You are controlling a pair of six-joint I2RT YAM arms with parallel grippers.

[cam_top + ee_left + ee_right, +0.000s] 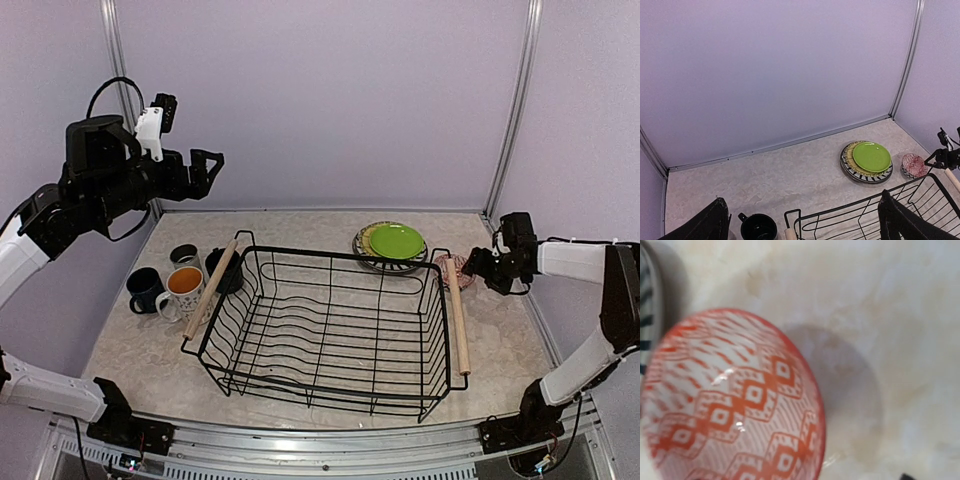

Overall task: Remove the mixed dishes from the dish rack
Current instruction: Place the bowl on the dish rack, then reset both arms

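Resting: round glossy red-patterned bowl [730, 405] | marbled table [900, 315] | black wire rack [340, 259]

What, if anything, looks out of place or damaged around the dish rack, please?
Nothing stands out. The dish rack sits level and empty, the plates are stacked neatly beyond it, the mugs stand upright to its left, and the red-patterned bowl rests upright on the table. No spills or breakage show.

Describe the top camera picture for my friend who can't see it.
An empty black wire dish rack sits in the middle. Left of it stand mugs; behind it a lime-green plate tops a plate stack, and a red-patterned bowl sits by the right gripper. The left gripper hangs open, high up.
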